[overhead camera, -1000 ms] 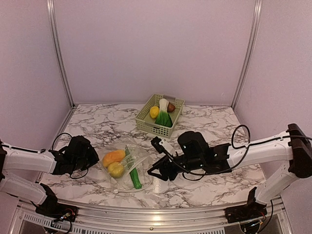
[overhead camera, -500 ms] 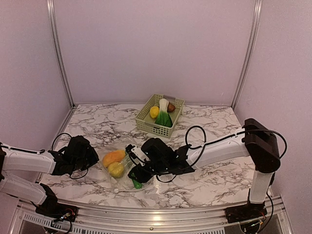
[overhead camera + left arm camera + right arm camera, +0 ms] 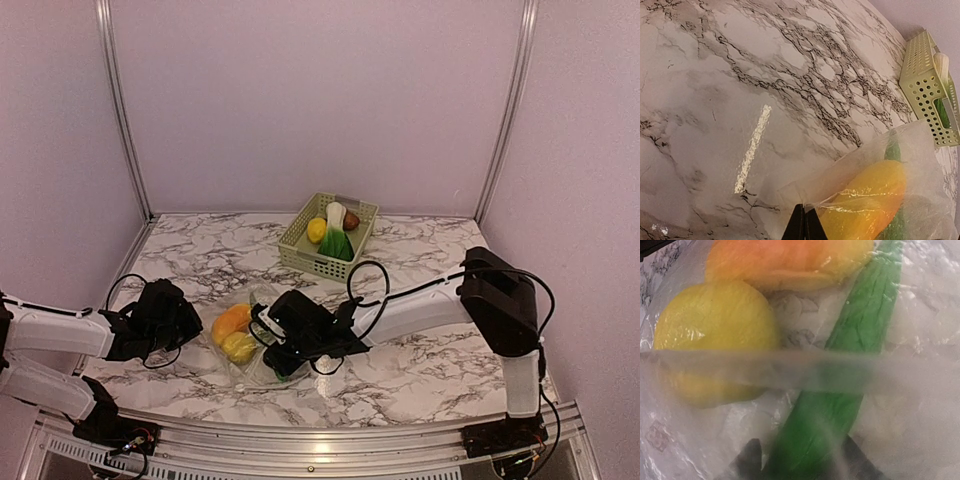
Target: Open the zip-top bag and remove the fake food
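Overhead, shows a white marble-patterned tabletop [image 3: 440, 260] veined in grey and black, boxed in by plain lilac walls [image 3: 320, 100] at the back and on both sides. Marks the two back corners with slanting aluminium posts [image 3: 118, 110]; edges the near side with a ribbed aluminium rail [image 3: 320, 447]. Bears a pale speckled streak [image 3: 752, 150] on the stone in the left wrist view.

Holds, towards the back at centre, a pale green slotted plastic basket [image 3: 305, 258] with a small yellow plastic lemon [image 3: 316, 230], a white-green leafy vegetable [image 3: 336, 218] and a small brown piece [image 3: 351, 221] inside. Carries, near the front and left of centre, the clear crinkly zip-top bag [image 3: 915, 145], lying on the marble, with an orange-yellow plastic mango [image 3: 231, 322], a second yellow lemon [image 3: 239, 347] and a long green plastic pod [image 3: 860, 330] inside it.

Left gripper [image 3: 803, 225]: jaws pressed together right at the bag's left corner; pinch on the film itself not discernible.

Right gripper [image 3: 802, 462]: low over the bag's right half, jaws apart, one dark finger [image 3: 750, 460] on each side of the pod's end, blurred behind plastic; contact not discernible.
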You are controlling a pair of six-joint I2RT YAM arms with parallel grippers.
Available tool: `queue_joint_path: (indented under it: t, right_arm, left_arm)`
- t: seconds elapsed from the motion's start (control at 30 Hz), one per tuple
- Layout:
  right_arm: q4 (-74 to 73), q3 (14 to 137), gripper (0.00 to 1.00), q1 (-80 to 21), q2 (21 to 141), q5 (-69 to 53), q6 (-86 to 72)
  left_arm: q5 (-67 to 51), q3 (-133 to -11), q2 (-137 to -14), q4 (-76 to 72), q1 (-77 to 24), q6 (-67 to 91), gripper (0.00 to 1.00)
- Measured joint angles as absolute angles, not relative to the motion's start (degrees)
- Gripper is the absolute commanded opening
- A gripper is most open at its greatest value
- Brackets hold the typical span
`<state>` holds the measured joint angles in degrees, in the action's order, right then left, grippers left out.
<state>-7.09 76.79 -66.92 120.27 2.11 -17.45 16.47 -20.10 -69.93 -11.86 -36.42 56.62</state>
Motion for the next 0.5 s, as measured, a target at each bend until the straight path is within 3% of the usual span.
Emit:
queue_joint_path:
  t: [0.17, 0.5]
  right_arm:
    - [-8.67, 77.43, 0.27, -66.92, 120.46, 4.03, -16.53]
    - [-14.04, 75.02, 0.15, -66.92, 112.38, 2.31, -16.27]
  left_arm:
    - [16.45, -20.08, -69.93, -12.16, -36.42, 56.62, 0.0]
    - [16.51, -20.08, -69.93, -12.19, -36.42, 56.62, 0.0]
